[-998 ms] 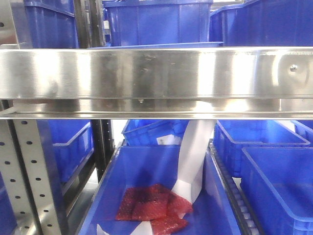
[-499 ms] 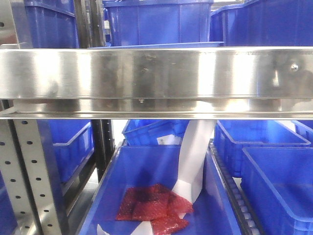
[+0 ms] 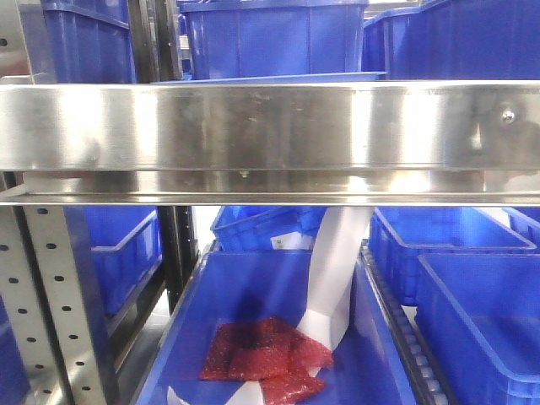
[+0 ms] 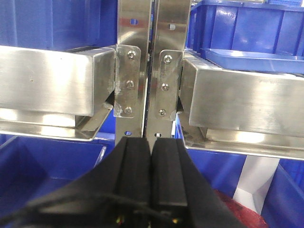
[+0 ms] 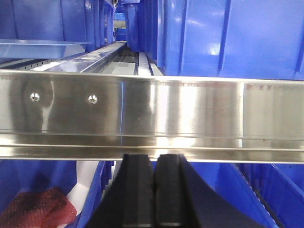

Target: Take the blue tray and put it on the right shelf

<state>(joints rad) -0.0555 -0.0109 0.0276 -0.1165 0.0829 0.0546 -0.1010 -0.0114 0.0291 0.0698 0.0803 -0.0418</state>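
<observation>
- The right shelf (image 3: 270, 126) fills the front view, its broad shiny steel rail running straight across; perforated grey uprights (image 3: 51, 304) stand below it at the left.
- Deep dark-blue bins (image 3: 270, 38) sit on the level above the rail, and more of them (image 3: 472, 312) crowd the level beneath.
- The blue tray (image 4: 251, 59) lies flat on the shelf just behind the rail, in front of the tall bins; from the front only its thin pale rim (image 3: 278, 78) shows over the steel. The right wrist view catches its flared edge (image 5: 42, 47) at the far left.
- In the lower middle bin (image 3: 253, 295) lie red mesh bags (image 3: 261, 354) with a white paper strip (image 3: 333, 270) standing against them.
- The left gripper (image 4: 151, 175) has its black fingers pressed together, holding nothing, in front of the bolted uprights (image 4: 147, 71).
- The right gripper (image 5: 154, 190) is likewise closed and empty, just below the rail (image 5: 152, 114).
</observation>
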